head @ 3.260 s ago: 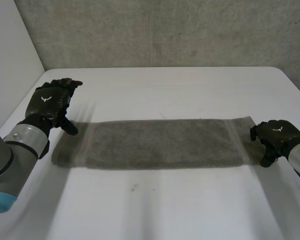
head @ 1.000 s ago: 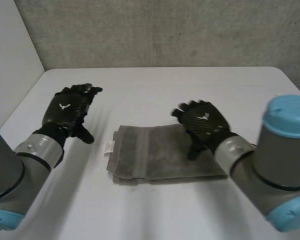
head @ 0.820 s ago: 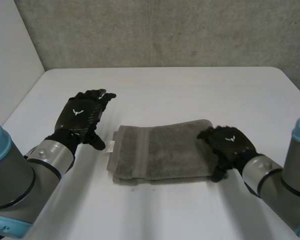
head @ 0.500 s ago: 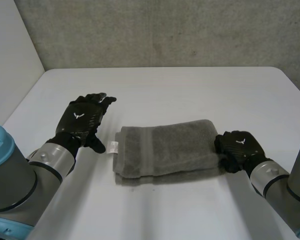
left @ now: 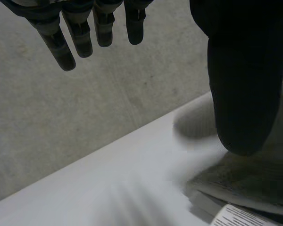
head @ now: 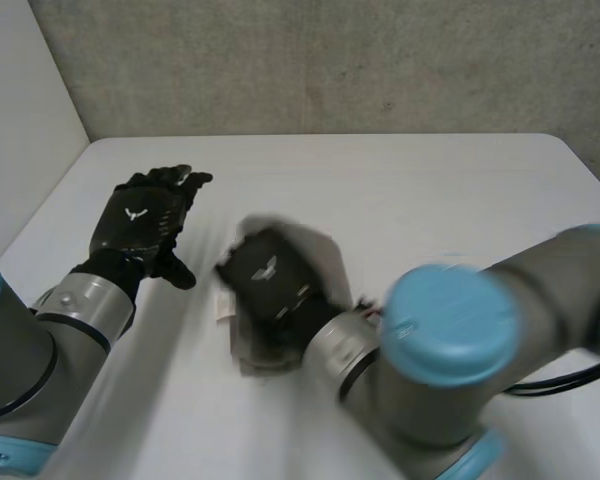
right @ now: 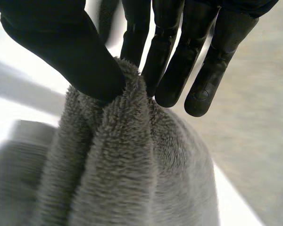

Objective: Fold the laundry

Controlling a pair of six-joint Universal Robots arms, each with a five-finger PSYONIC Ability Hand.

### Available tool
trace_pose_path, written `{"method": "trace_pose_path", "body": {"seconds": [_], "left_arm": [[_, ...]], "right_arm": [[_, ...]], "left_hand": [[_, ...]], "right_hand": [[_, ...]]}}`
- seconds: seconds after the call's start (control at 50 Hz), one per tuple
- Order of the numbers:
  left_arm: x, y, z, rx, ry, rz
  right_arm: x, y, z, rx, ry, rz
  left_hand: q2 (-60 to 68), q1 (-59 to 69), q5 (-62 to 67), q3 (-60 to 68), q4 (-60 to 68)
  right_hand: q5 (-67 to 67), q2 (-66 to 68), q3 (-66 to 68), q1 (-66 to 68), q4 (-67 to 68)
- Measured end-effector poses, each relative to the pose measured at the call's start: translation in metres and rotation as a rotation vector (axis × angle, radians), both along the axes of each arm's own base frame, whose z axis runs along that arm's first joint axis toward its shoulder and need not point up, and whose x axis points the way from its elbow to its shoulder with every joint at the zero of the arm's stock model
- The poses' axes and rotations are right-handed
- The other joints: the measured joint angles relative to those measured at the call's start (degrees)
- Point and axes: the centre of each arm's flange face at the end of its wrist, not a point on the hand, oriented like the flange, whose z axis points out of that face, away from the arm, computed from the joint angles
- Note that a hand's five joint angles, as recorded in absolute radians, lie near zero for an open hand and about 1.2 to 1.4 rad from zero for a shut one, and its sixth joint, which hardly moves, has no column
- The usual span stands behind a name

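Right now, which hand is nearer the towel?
Right. The right hand pinches a fold of the grey towel between thumb and fingers; the left hand is open beside the towel, apart from it.

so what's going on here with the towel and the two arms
The robot is folding a grey towel on the white table. Its right hand pinches a bunched fold of the towel between thumb and fingers, and is over the end of the towel nearest the left hand. The left hand is beside the towel with straight fingers, holding nothing.
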Motion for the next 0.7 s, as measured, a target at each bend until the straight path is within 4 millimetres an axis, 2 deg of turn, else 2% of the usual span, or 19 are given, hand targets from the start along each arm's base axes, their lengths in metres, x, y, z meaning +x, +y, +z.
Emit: {"method": "trace_pose_path", "body": {"seconds": [0.04, 0.1, 0.12, 0.14, 0.16, 0.22, 0.24, 0.36, 0.48, 0.56, 0.7], "left_arm": [[0.001, 0.000, 0.002, -0.007, 0.003, 0.012], [0.002, 0.000, 0.004, -0.010, 0.004, 0.021], [0.002, 0.000, 0.004, -0.010, 0.005, 0.023], [0.003, 0.000, 0.004, -0.009, 0.005, 0.024], [0.003, 0.000, 0.004, -0.009, 0.005, 0.025], [0.003, 0.000, 0.004, -0.007, 0.006, 0.026], [0.002, 0.000, 0.004, -0.006, 0.007, 0.025], [-0.002, 0.000, 0.006, -0.005, 0.012, 0.013], [-0.014, 0.005, 0.008, 0.039, 0.002, -0.027], [-0.028, 0.011, -0.001, 0.132, -0.011, -0.056], [-0.045, 0.015, -0.038, 0.335, -0.073, -0.014]], "right_arm": [[0.010, 0.016, -0.017, 0.037, 0.042, 0.051], [0.015, 0.026, -0.032, 0.069, 0.081, 0.072], [0.015, 0.027, -0.035, 0.077, 0.091, 0.069], [0.015, 0.027, -0.036, 0.080, 0.094, 0.065], [0.015, 0.026, -0.036, 0.082, 0.098, 0.055], [0.012, 0.022, -0.031, 0.081, 0.096, 0.022], [0.009, 0.017, -0.024, 0.074, 0.085, -0.009], [-0.015, -0.018, 0.014, 0.089, -0.018, -0.178], [-0.043, -0.051, 0.033, 0.237, -0.128, -0.305], [-0.053, -0.063, 0.030, 0.359, -0.137, -0.328], [-0.054, -0.078, -0.005, 0.546, -0.062, -0.298]], "left_hand": [[0.0, 0.0, 0.0, 0.0, 0.0], [0.0, 0.0, 0.0, 0.0, 0.0], [0.0, 0.0, 0.0, 0.0, 0.0], [0.0, 0.0, 0.0, 0.0, 0.0], [0.0, 0.0, 0.0, 0.0, 0.0], [0.0, 0.0, 0.0, 0.0, 0.0], [0.0, 0.0, 0.0, 0.0, 0.0], [0.0, 0.0, 0.0, 0.0, 0.0], [0.0, 0.0, 0.0, 0.0, 0.0], [0.0, 0.0, 0.0, 0.0, 0.0], [0.0, 0.0, 0.0, 0.0, 0.0]], "right_hand": [[0.0, 0.0, 0.0, 0.0, 0.0], [-3.0, -3.8, -4.1, -0.2, -4.6], [-15.5, -17.4, -17.7, -12.5, -18.2], [-15.5, -17.4, -17.7, -12.5, -18.2], [-30.1, -32.6, -32.6, -26.5, -33.3], [-47.5, -48.9, -49.2, -37.1, -50.0], [-52.2, -53.2, -54.4, -39.6, -54.7], [-52.9, -53.9, -55.6, -39.6, -54.9], [-53.0, -53.9, -55.6, -39.6, -54.9], [-53.0, -53.9, -55.6, -39.6, -54.9], [-53.1, -53.9, -55.6, -39.6, -54.9]]}}
